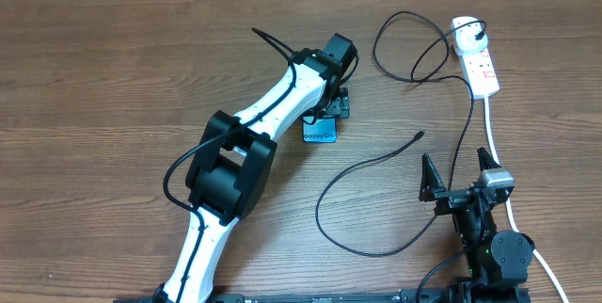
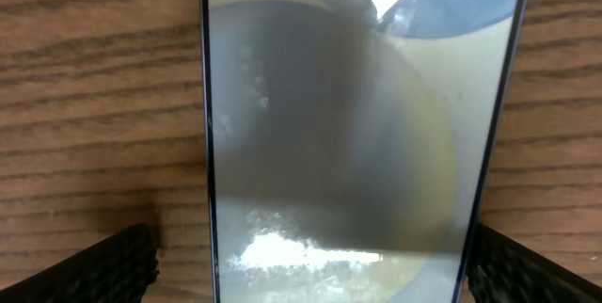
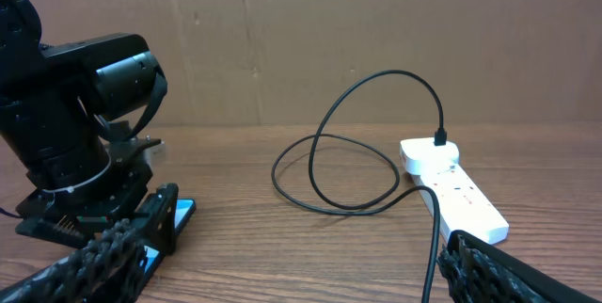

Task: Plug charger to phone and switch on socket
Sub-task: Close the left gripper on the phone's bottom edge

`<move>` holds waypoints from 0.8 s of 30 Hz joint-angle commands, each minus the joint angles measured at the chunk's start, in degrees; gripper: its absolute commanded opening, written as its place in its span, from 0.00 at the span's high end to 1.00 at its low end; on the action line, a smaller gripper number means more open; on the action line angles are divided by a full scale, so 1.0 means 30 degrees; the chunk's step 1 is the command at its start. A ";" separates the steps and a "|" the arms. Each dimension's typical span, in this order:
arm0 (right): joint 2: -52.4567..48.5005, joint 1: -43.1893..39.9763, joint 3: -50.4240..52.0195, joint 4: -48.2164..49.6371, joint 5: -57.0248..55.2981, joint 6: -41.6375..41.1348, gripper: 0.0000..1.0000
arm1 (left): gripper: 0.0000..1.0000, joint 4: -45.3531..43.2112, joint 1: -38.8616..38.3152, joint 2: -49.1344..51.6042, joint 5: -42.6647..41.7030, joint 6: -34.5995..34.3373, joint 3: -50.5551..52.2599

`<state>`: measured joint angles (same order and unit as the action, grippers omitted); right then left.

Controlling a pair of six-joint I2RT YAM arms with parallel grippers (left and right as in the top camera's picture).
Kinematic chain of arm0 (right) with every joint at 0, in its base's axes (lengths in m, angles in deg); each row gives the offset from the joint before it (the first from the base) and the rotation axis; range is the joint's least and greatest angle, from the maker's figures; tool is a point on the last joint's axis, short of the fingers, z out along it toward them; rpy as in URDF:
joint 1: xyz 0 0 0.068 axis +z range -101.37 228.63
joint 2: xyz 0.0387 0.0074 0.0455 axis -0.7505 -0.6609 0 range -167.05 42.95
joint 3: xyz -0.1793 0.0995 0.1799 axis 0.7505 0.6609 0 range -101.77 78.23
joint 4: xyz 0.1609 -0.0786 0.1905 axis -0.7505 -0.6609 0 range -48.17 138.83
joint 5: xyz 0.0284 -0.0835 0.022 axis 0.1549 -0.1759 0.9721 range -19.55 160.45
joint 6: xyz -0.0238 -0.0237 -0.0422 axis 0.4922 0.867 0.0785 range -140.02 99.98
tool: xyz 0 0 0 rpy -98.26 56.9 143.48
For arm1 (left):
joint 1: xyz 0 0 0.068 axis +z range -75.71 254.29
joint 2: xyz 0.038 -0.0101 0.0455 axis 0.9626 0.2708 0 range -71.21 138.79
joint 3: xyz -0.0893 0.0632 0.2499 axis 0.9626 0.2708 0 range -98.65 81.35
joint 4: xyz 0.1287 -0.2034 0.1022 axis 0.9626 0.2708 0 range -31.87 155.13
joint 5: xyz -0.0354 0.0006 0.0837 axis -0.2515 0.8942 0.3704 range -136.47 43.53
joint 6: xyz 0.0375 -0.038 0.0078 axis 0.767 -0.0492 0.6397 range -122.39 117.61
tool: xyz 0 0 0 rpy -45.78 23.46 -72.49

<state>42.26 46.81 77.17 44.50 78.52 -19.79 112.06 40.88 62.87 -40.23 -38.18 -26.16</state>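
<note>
The phone (image 1: 320, 132) lies flat on the table, and its pale, glary screen fills the left wrist view (image 2: 348, 134). My left gripper (image 1: 336, 105) is open just above it, with one finger on each side of the phone (image 2: 310, 256). The white charger is plugged into the white socket (image 1: 475, 54). Its cable loops across the table and ends in a free connector tip (image 1: 419, 135) right of the phone. My right gripper (image 1: 459, 173) is open and empty near the front right (image 3: 292, 265). The cable (image 3: 376, 75) runs past its right finger.
The socket's thick white lead (image 1: 494, 138) runs toward the front edge beside my right arm. In the right wrist view the socket (image 3: 456, 190) sits ahead on the right and the phone (image 3: 181, 214) on the left under the left arm. A brown wall stands behind the table.
</note>
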 commanded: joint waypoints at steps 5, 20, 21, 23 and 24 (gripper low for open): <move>0.0131 0.0087 0.0197 0.0051 -0.0182 0.0073 0.00 | 0.00 -0.0240 -0.0124 0.0211 -0.0022 0.0306 0.0175; 0.0131 0.0087 0.0197 0.0044 -0.0182 0.0073 0.00 | 0.03 -0.0831 -0.0124 0.0211 -0.0029 0.0306 0.1078; 0.0131 0.0087 0.0197 0.0044 -0.0182 0.0073 0.00 | 0.03 -0.0831 -0.0124 0.0211 -0.0029 0.0306 0.1078; 0.0131 0.0087 0.0197 0.0051 -0.0182 0.0073 0.00 | 0.03 -0.0845 -0.0124 0.0211 -0.0029 0.0306 0.1078; 0.0131 0.0087 0.0197 0.0044 -0.0182 0.0073 0.00 | 0.03 -0.0852 -0.0124 0.0211 -0.0029 0.0306 0.1078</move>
<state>42.26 46.81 77.17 44.47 78.52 -19.79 109.54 40.88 62.56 -39.99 -38.18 -24.76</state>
